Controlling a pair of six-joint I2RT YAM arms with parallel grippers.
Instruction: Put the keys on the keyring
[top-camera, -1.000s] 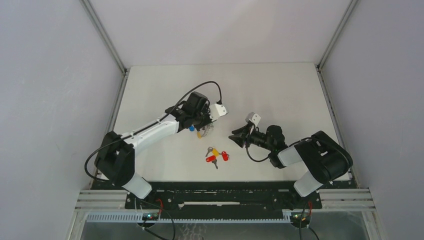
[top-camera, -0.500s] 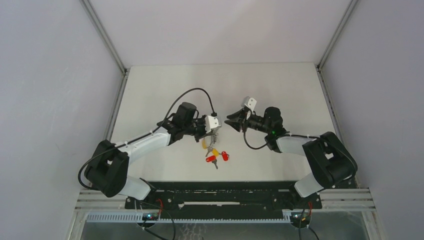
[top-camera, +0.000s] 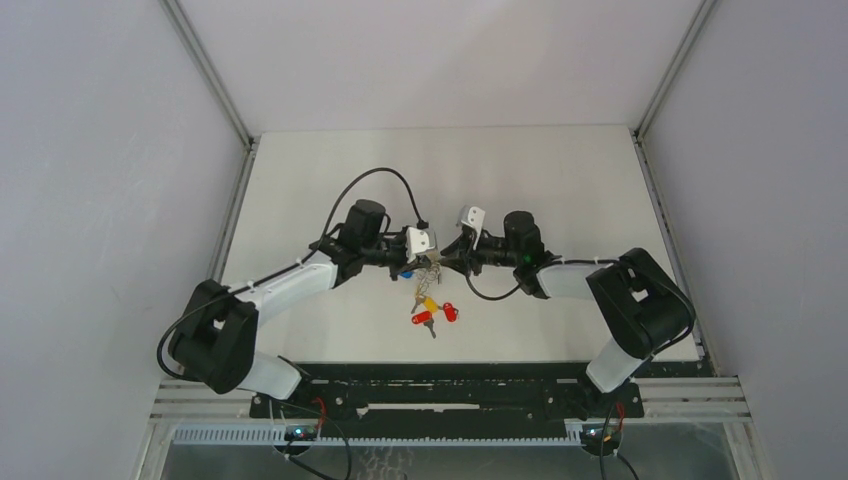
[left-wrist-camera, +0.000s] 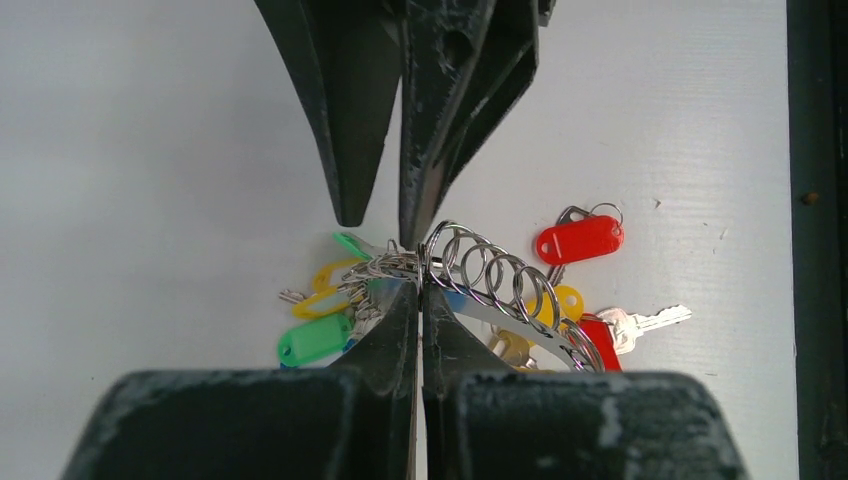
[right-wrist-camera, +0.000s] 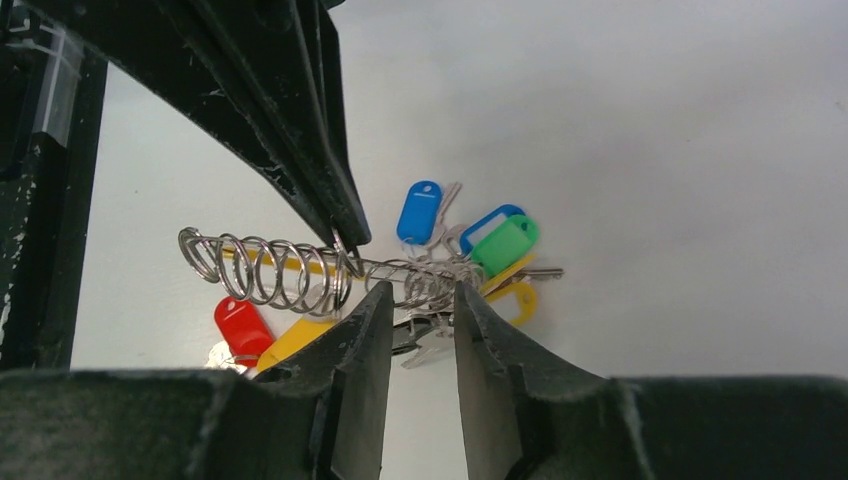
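Note:
My left gripper (top-camera: 430, 262) (left-wrist-camera: 420, 282) is shut on the keyring (left-wrist-camera: 470, 272), a silver ring threaded with a coil of smaller rings, green (left-wrist-camera: 314, 340) and blue tags and a yellow band. It holds the ring well above the table. My right gripper (top-camera: 446, 258) (right-wrist-camera: 418, 296) is open, facing the left one, with its fingers on either side of the ring's bunch (right-wrist-camera: 425, 280). The loose keys with red (top-camera: 421, 319) (left-wrist-camera: 579, 240) and yellow (left-wrist-camera: 570, 300) tags lie on the table below and just in front of the ring.
The white table (top-camera: 560, 180) has low rails on the left (top-camera: 232, 210) and right (top-camera: 655, 200) sides and grey walls around. The dark front rail (top-camera: 450, 385) runs by the arm bases. Cables loop over both wrists.
My right gripper has swung left and up to meet the left gripper. My left gripper has carried the keyring toward the centre, above the loose keys, and now points at the right one.

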